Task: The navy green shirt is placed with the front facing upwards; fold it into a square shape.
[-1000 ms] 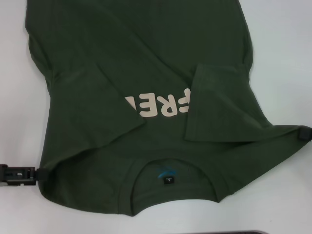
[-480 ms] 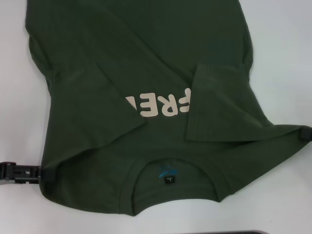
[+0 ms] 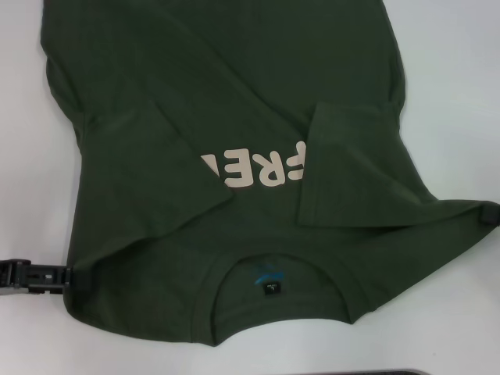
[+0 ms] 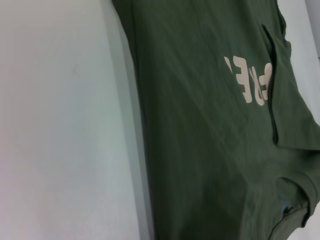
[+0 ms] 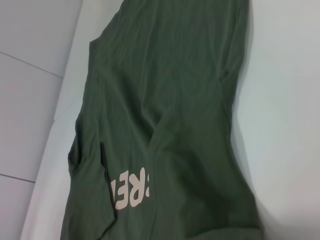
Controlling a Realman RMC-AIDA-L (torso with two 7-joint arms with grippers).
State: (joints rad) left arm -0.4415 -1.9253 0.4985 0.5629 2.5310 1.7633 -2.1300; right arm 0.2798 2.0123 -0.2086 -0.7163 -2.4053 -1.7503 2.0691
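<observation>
The navy green shirt [image 3: 234,101] lies front up on the white table, collar [image 3: 275,291] nearest me, with cream lettering [image 3: 258,168] partly covered. Both sleeves are folded in over the chest. My left gripper [image 3: 69,275] is at the shirt's left shoulder edge, low on the table, shut on the cloth. At the right shoulder corner my right gripper [image 3: 486,214] is shut on the shirt, and a taut ridge of cloth runs to it. The left wrist view shows the shirt [image 4: 200,150] from the side, and the right wrist view shows the shirt [image 5: 170,100] lengthwise; neither shows fingers.
White table [image 3: 453,78] shows on both sides of the shirt and in front of the collar. A dark strip [image 3: 375,373] runs along the near edge. In the right wrist view a pale wall or panel [image 5: 30,100] lies beyond the table.
My left gripper has moved a little to the right, and the shirt's left shoulder edge has shifted with it. The right gripper has barely moved.
</observation>
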